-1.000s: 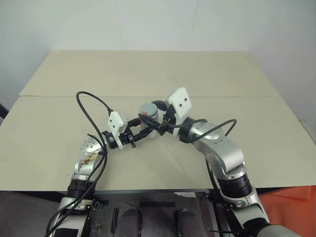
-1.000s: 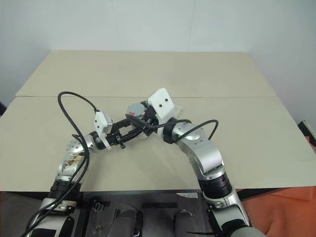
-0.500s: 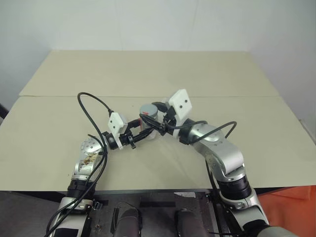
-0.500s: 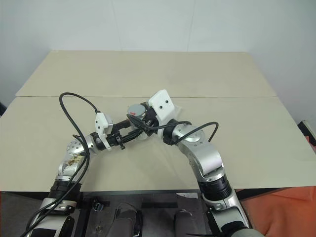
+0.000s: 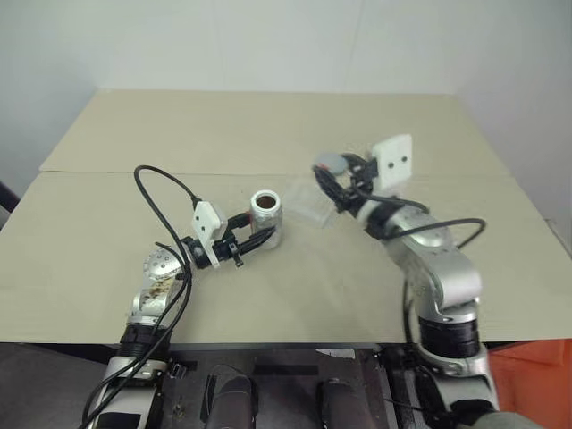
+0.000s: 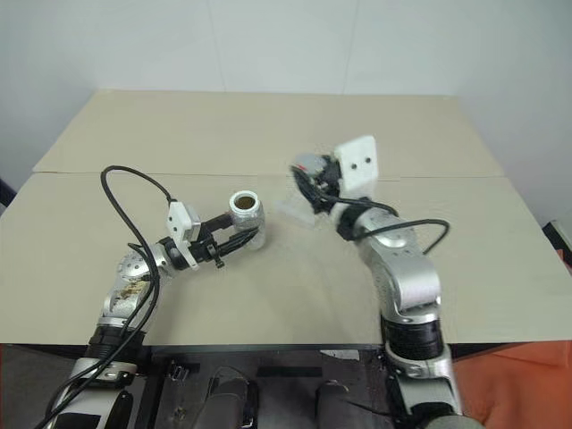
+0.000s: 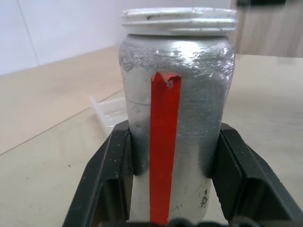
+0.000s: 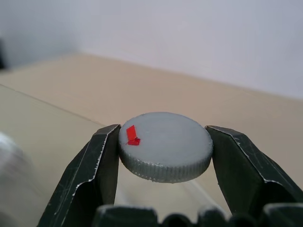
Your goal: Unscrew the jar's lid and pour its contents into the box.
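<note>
Left eye view: the left hand (image 5: 253, 239) squeezes the jar (image 5: 266, 217) low on its body. The jar is held upright above the worktop (image 5: 107, 223) with its mouth open, and something brown shows inside. The right hand (image 5: 332, 170) is up off the worktop, away to the right of the jar, and it pinches the lid (image 5: 332, 164). The box (image 5: 308, 203) lies flat on the worktop between the two hands, just to the right of the jar and close under the right hand.

Right eye view: the same things show here. The jar is close beside the box but not touching it. The left hand is the one with the jar, so it is the hand that I think must tip it. The jar's long side points straight up now. To pour, its open top would have to lean to the right, over the box's low wall.

Left wrist view: both black fingers (image 7: 113, 175) press the jar's sides, with the red stripe (image 7: 164, 142) between them. The box peeks out behind the jar.

Right wrist view: the two fingers (image 8: 102, 156) hold the grey lid by its edge. The lid lies flat, with a little red mark on top.
</note>
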You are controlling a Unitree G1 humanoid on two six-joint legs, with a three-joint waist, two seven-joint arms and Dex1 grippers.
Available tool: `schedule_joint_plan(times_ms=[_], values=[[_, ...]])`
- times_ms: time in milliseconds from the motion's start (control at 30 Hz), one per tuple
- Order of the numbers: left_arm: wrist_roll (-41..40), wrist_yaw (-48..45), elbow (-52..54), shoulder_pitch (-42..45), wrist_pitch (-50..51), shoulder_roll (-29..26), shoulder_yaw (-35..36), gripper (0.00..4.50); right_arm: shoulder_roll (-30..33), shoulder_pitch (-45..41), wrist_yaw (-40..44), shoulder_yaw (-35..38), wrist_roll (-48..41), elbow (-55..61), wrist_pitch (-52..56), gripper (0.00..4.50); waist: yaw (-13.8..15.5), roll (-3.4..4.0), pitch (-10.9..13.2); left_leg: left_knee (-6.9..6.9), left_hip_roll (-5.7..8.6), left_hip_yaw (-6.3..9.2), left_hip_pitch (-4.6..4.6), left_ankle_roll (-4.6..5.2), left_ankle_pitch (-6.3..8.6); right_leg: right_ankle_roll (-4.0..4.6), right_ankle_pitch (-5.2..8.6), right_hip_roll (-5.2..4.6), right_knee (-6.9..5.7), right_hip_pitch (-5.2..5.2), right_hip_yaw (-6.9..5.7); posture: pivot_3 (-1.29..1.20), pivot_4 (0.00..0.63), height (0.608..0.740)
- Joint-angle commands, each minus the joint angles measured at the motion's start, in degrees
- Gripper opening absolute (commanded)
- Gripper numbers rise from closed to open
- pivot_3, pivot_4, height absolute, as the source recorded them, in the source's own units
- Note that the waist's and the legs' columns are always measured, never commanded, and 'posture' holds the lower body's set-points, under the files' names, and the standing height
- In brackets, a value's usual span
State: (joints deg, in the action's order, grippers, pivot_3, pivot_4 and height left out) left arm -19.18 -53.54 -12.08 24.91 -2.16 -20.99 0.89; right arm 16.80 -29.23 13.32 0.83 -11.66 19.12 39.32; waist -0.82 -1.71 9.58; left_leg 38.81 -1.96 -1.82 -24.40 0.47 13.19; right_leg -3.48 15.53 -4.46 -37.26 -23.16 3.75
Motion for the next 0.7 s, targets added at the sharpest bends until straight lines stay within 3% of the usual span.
schedule_joint_plan(times_ms=[33, 200, 433, 600, 700], values=[[-0.6, 0.6, 2.1, 1.7, -0.3, -0.4, 1.0, 1.93, 3.8, 2.1, -0.8, 2.4, 1.3, 0.5, 6.9, 2.78, -0.2, 0.00, 0.0, 0.00, 0.00, -0.03, 0.00, 0.00, 0.00, 0.00, 0.00, 0.00, 0.00, 0.00, 0.01, 0.00, 0.150, 0.740], [0.1, 2.0, 1.7, 2.2, 0.7, -0.6, 0.8, 1.93, 9.5, 7.0, 2.8, 1.4, -0.4, 1.3, 16.5, 2.78, -0.1, 0.00, 0.0, 0.00, 0.00, -0.06, 0.00, 0.00, 0.00, 0.00, 0.00, 0.00, 0.03, 0.02, 0.02, 0.00, 0.150, 0.740], [0.9, 2.4, 0.6, 3.0, 1.5, -1.2, 0.2, 1.93, 11.0, 9.7, 4.1, 0.1, -0.9, 3.2, 20.6, 2.78, -0.2, 0.00, 0.0, 0.01, -0.01, -0.02, 0.00, 0.01, 0.00, 0.00, 0.00, 0.02, 0.04, 0.03, 0.04, 0.00, 0.150, 0.740], [3.7, 3.2, -1.8, 4.7, 0.4, -1.6, -0.5, 1.93, 12.2, 10.3, 6.4, 1.5, -3.0, 6.1, 22.5, 4.34, 0.0, 0.00, 0.0, 0.01, 0.00, -0.02, 0.00, 0.01, 0.00, -0.01, 0.00, 0.02, 0.04, 0.04, 0.03, 0.00, 0.150, 0.740], [6.5, 3.5, -6.1, 7.2, -1.6, -1.9, -1.6, 1.93, 13.3, 10.5, 5.8, 2.1, -1.8, 7.9, 19.6, 4.46, 0.1, 0.00, 0.0, 0.03, 0.02, -0.03, -0.01, 0.01, 0.00, -0.01, 0.00, 0.02, 0.05, 0.05, 0.03, 0.00, 0.150, 0.740]])
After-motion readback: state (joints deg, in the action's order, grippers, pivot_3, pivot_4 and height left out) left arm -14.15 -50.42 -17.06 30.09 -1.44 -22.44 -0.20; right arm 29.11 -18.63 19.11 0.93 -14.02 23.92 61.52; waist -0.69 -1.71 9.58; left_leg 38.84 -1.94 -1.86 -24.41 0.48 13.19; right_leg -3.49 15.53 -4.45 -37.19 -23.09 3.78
